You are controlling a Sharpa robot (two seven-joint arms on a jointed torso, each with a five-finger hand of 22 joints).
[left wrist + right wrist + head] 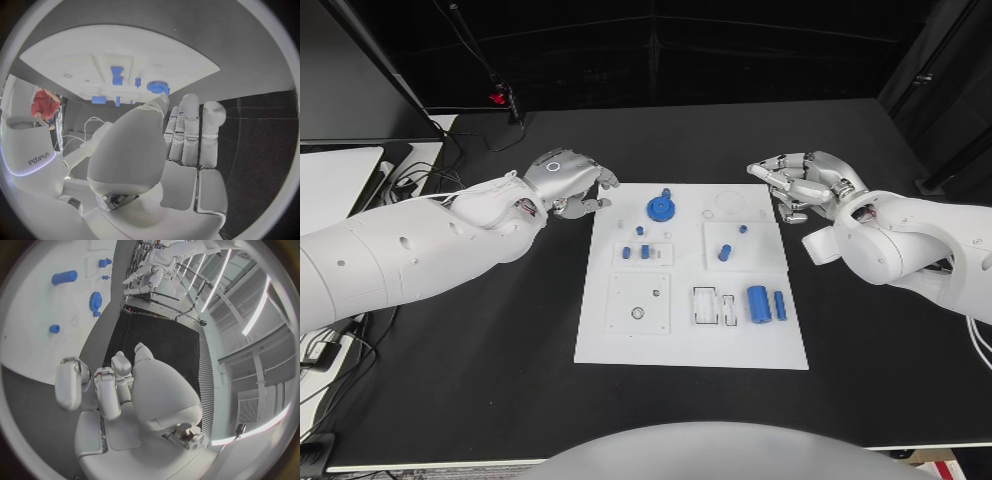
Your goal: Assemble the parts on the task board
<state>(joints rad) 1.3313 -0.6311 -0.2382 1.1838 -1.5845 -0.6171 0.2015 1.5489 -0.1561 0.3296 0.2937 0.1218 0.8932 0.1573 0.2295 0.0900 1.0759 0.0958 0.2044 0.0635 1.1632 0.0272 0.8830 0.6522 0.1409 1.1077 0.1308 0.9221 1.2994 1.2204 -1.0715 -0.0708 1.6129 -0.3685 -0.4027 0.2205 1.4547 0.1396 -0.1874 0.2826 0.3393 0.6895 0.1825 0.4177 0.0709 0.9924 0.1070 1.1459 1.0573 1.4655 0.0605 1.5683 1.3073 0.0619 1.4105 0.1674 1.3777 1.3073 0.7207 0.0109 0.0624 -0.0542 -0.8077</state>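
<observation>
White task board (689,345) on black table (473,380)

We read only one marking: in the left wrist view, grey lettering on the robot's white arm shell (37,159), at about 8 o'clock in the circle. It shows mirrored or upside down and looks like the maker's name, "sharpa", though we can't confirm every letter. We can't make out any print on the task board (689,340) or on the blue parts (759,302).
</observation>
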